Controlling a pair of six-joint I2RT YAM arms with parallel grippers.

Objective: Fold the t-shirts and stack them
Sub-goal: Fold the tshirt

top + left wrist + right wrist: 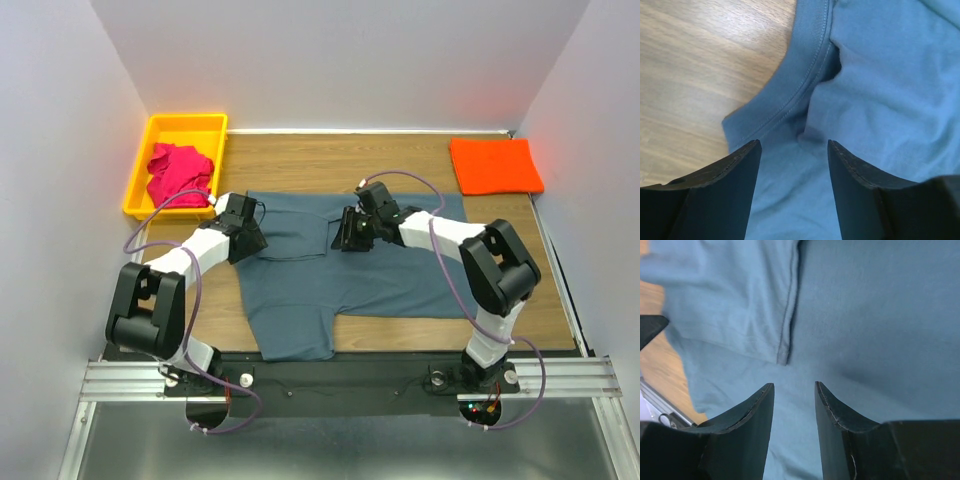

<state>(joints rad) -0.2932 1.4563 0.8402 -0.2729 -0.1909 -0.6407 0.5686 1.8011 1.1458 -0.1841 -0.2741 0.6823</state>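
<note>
**Grey-blue shirt spread out, both grippers open over it**

On the wooden table the slate grey-blue t-shirt lies spread at centre. The folded orange t-shirt sits far right, and the magenta-pink t-shirt is crumpled in the yellow bin. The left gripper has its fingers apart by the collar. The right gripper is narrowly parted over a seam.

I see the big grey-blue shirt spread out flat on the wooden table, right in front of my two arms. One part of it reaches down to the near edge. My left gripper is low at the shirt's left side. My right gripper is over the shirt near the middle. The orange shirt lies folded in the far right corner. The pink shirt is bunched up inside the yellow bin at the far left.
</note>
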